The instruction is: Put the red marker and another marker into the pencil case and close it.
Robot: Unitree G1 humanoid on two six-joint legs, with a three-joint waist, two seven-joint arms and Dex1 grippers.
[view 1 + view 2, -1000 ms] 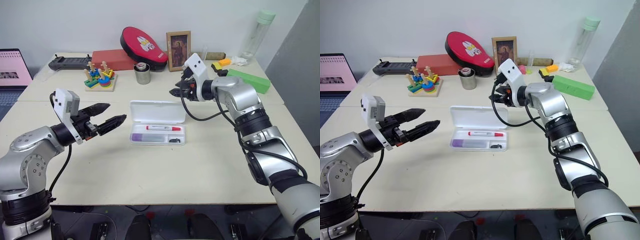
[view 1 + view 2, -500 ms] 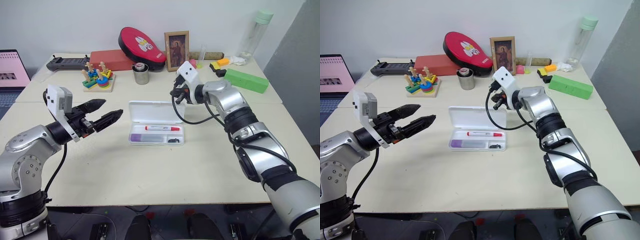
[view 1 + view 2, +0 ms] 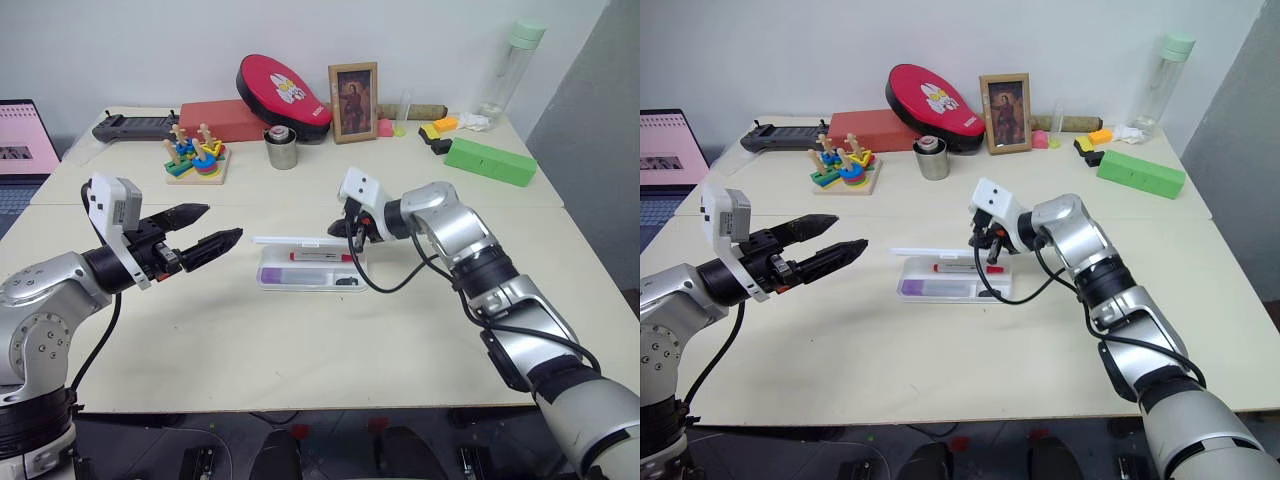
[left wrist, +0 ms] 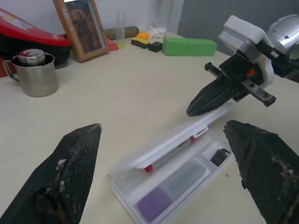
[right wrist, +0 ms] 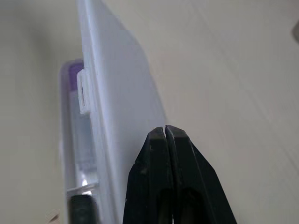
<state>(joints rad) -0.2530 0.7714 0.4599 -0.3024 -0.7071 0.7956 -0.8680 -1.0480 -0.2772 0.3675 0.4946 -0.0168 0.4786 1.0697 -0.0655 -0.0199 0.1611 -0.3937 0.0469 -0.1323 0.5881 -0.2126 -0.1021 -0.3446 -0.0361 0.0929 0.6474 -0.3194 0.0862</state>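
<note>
The right pincer [image 3: 338, 229], its fingers pressed together and pinching nothing, is resting its tips on the half-lowered lid of the pencil case [image 3: 310, 270] and is pushing it down over the tray. Under those tips the red marker [image 3: 322, 256] is lying along the far side of the tray, and the lavender marker [image 4: 164, 193] is sitting in the nearer channel, so both look stowed and only the closing is left. To do this well, the push should probably be going straight down near the lid's free long edge, where the small latch tab [image 5: 84, 92] is showing, since pressing close to the hinge would likely skid the case across the surface [image 3: 300, 350]. The left pincer [image 3: 204, 227] is hovering with fingers spread wide, well apart from the case on the side away from the right pincer, so it could be steadying the tray if it slides. Bare surface is lying all round the case; the metal cup [image 3: 281, 147] and the picture frame [image 3: 356, 101] are standing well beyond the pincers.
</note>
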